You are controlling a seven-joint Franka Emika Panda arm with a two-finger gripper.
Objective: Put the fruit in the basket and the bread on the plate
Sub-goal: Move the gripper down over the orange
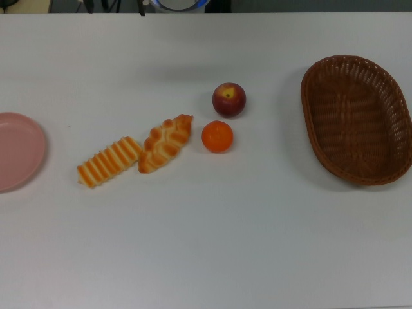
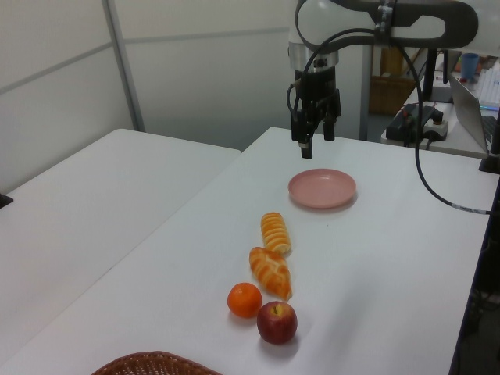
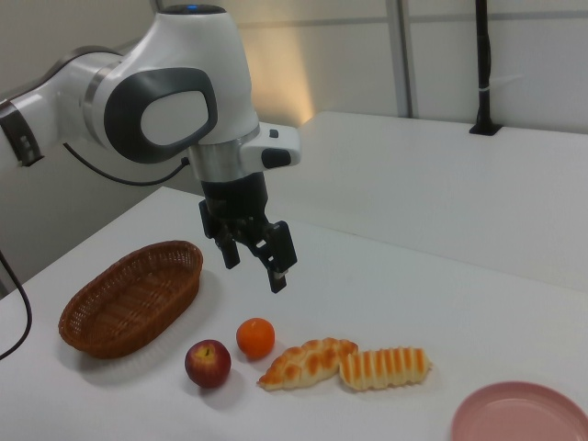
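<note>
Your gripper (image 3: 254,253) hangs high above the table (image 1: 206,244) with its fingers spread apart and nothing between them. Nothing has been sorted yet: the basket (image 3: 129,294) and the plate (image 2: 322,188) are both bare.

In the right view, the orange (image 3: 255,337) lies almost straight below the fingertips, with the apple (image 3: 208,362) just beside it, a little further toward the right view's left and nearer the basket. I judge the orange the shorter drop. Being round, neither fruit demands any particular wrist angle.

The braided loaf (image 3: 308,361) and the ridged loaf (image 3: 385,367) lie end to end, touching, off toward the right view's right of the fingers, on the plate's side. Their long axes run roughly along the line from basket to plate, so you would close the fingers across that line.

The top view shows the spacing best but barely catches the gripper at its top edge. The left view shows the fingers hanging over the plate's far side, which the right view contradicts, so trust neither for depth alone.
</note>
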